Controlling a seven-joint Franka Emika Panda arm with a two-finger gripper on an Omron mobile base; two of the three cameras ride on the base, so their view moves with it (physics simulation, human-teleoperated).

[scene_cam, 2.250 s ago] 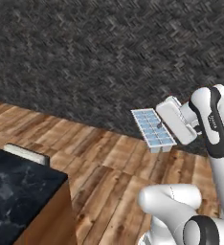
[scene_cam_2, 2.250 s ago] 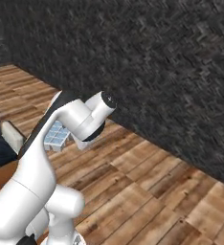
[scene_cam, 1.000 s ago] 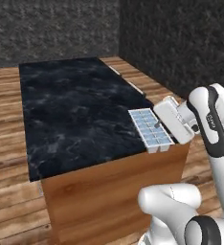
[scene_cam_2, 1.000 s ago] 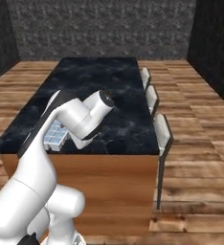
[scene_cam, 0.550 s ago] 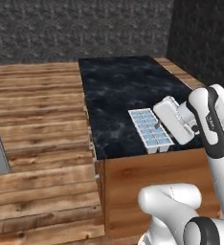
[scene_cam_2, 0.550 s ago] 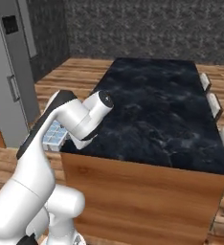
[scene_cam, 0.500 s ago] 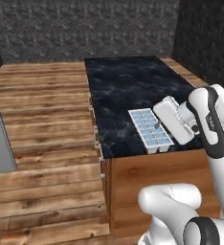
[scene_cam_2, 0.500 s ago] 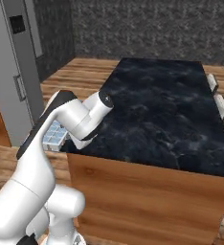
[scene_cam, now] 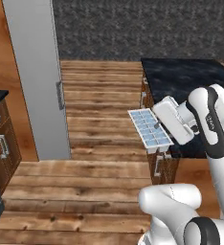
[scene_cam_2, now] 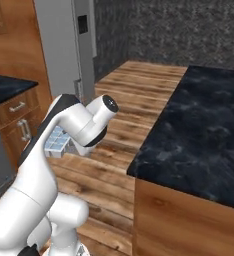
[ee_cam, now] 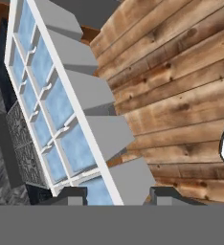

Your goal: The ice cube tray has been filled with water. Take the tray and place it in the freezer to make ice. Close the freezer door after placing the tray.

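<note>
Ice cube tray (scene_cam: 150, 129) end behind pincer (scene_cam: 167, 130)

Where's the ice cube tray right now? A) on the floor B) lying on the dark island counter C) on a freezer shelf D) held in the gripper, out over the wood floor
D: the gripper is clamped on the ice cube tray, which hangs above the wood floor, off the edge of the dark island counter.

The claw (scene_cam: 161, 128) holds the ice cube tray (scene_cam: 150, 129) above the wooden floor (scene_cam: 95, 177).
</note>
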